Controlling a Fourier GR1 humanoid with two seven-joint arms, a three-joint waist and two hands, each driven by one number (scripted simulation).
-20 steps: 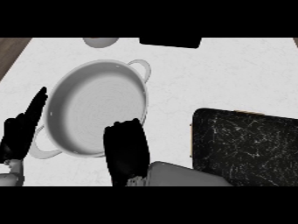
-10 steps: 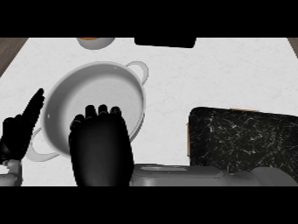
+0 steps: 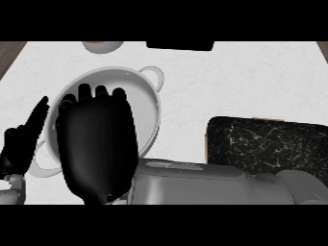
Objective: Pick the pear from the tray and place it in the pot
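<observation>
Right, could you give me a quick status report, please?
Left hand open, beside pot. Right hand over pot, fingers curled down, hiding its inside. No pear showing on tray or elsewhere.
</observation>
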